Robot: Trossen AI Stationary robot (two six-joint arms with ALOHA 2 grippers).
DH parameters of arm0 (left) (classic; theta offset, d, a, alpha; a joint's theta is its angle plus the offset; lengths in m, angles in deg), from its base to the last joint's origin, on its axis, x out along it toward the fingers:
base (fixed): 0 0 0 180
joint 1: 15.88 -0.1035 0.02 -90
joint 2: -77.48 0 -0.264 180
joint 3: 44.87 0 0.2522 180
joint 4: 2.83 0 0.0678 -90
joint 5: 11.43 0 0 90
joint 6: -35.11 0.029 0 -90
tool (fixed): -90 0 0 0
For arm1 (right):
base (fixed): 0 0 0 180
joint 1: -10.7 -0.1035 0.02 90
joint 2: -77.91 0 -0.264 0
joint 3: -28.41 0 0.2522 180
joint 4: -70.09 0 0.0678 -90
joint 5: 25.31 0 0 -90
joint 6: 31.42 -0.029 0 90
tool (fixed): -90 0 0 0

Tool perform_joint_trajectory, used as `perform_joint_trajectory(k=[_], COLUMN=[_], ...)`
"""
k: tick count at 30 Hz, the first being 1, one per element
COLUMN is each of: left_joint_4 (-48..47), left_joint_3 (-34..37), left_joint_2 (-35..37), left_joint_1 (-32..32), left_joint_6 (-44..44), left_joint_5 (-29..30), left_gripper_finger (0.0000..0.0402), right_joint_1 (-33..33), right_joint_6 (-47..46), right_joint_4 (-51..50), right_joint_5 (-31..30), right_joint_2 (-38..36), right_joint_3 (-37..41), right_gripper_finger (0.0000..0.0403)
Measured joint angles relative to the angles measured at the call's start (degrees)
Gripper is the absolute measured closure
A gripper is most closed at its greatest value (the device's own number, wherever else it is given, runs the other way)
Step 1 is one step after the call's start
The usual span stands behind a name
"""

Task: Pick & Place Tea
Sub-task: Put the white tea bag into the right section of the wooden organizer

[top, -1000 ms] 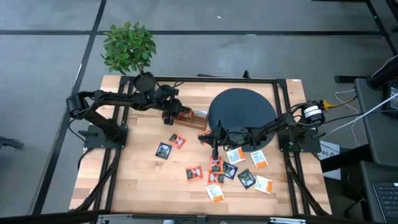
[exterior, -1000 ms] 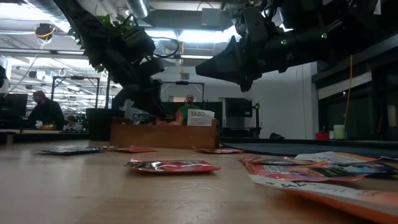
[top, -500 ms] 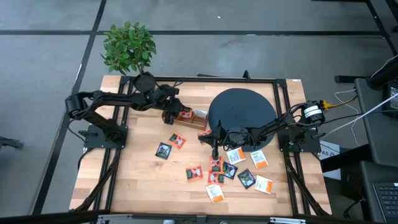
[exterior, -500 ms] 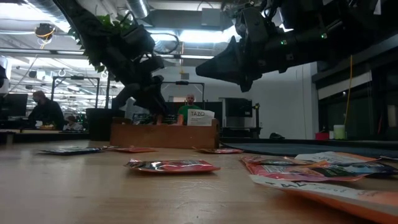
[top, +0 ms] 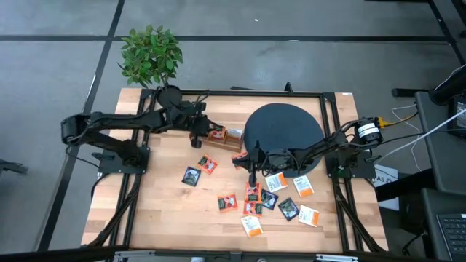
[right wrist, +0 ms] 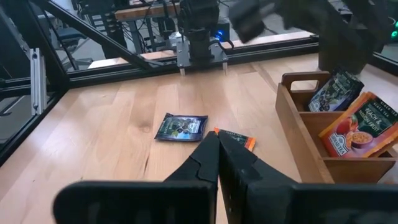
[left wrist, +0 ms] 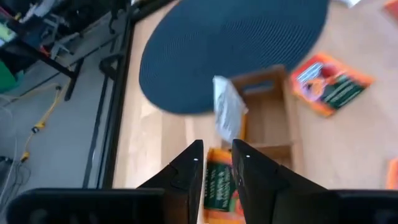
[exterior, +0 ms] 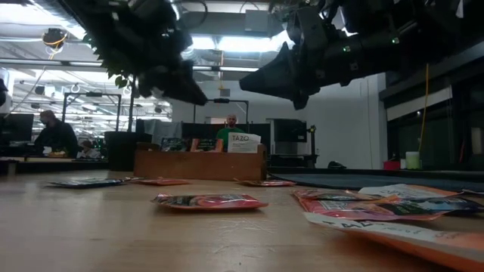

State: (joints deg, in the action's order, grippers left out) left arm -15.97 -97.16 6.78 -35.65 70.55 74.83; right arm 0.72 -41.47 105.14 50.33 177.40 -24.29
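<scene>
Tea sachets [top: 271,195], small flat foil-paper squares in dark green, red-orange and white-orange, lie scattered on the pale wooden worktop [top: 160,211]; a few already stand in the long wooden compartment tray [top: 223,138] beside the black round disc [top: 284,129]. They look light, thin and slippery, probably best pinched at a raised edge. Left tool [left wrist: 215,163] hovers over the tray with fingers slightly parted, holding nothing. Right tool [right wrist: 217,152], pressed together and empty, hangs above the worktop near the scattered pile. The right wrist view shows the upright sachets' printed faces; the low view shows how flat the loose ones lie.
</scene>
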Motion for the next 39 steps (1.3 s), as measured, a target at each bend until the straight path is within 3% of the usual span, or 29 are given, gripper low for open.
perform_joint_trajectory(k=[9,18,25,31,39], left_joint_4=[-5.7,-10.1,-9.6,-6.8,-3.3], left_joint_3=[0.0,0.1,0.0,0.0,0.0], left_joint_2=[7.3,9.9,8.8,6.0,-0.5], left_joint_1=[10.2,19.7,26.2,31.3,35.0], left_joint_6=[-8.6,-18.1,-26.6,-32.8,-35.7], left_joint_5=[0.3,0.3,4.0,9.4,10.1], left_gripper_finger=[0.0344,0.0398,0.04,0.0399,0.0397], right_joint_1=[-0.1,-2.6,-6.3,-7.6,-7.6], right_joint_6=[-0.4,-9.2,-10.5,-16.4,-24.5], right_joint_4=[-4.8,-24.7,-33.3,-49.8,-69.2], right_joint_5=[0.0,0.9,1.0,1.0,4.0], right_joint_2=[-4.7,-15.3,-19.8,-21.8,-28.1], right_joint_3=[0.0,0.0,-0.1,-3.0,-4.9], right_gripper_finger=[0.0393,0.0393,0.0393,0.0393,0.0393])
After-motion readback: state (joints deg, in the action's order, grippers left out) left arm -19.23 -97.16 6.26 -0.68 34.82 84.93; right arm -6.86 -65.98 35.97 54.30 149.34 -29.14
